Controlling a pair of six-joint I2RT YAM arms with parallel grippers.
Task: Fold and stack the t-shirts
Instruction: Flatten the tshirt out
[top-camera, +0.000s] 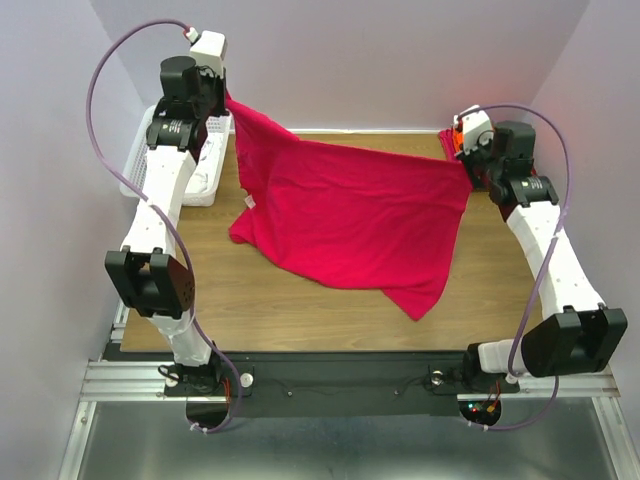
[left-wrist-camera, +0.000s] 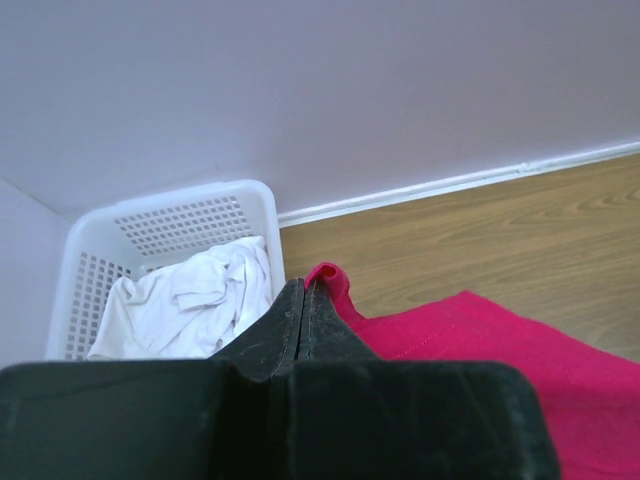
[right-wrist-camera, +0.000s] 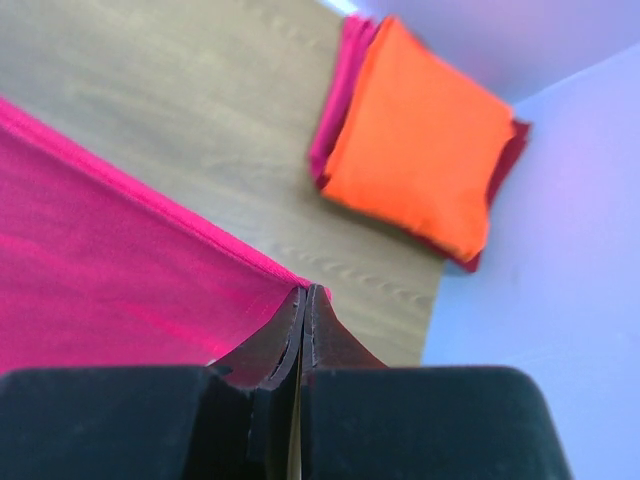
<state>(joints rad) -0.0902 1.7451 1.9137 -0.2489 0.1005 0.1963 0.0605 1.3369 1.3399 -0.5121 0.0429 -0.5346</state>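
Stretching step: the bright pinkish-red cloth t-shirt (top-camera: 350, 215) is held up between both arms. I judge this the spread-out before it is laid flat for folding.
Left gripper (left-wrist-camera: 303, 292): jaws pressed together on one bunched corner of the shirt, raised high over the far left corner of the brown wooden table (top-camera: 300, 310).
Right gripper (right-wrist-camera: 303, 292): jaws clamped on the shirt's opposite top edge, near the far right corner.
Shirt position: its upper edge runs taut from gripper to gripper. The lower part sags onto the middle of the table, with one tail pointing toward the near edge.
Folded stack: a vivid orange folded shirt (right-wrist-camera: 420, 135) lies on a darker red folded shirt (right-wrist-camera: 515, 140) at the far right corner.
White perforated plastic basket (left-wrist-camera: 170, 210): sits on the table at the far left corner and holds crumpled white cloth (left-wrist-camera: 190, 300).
Next move: likely both arms lower together, keeping the edge tight, so the shirt lands flat and free of wrinkles.
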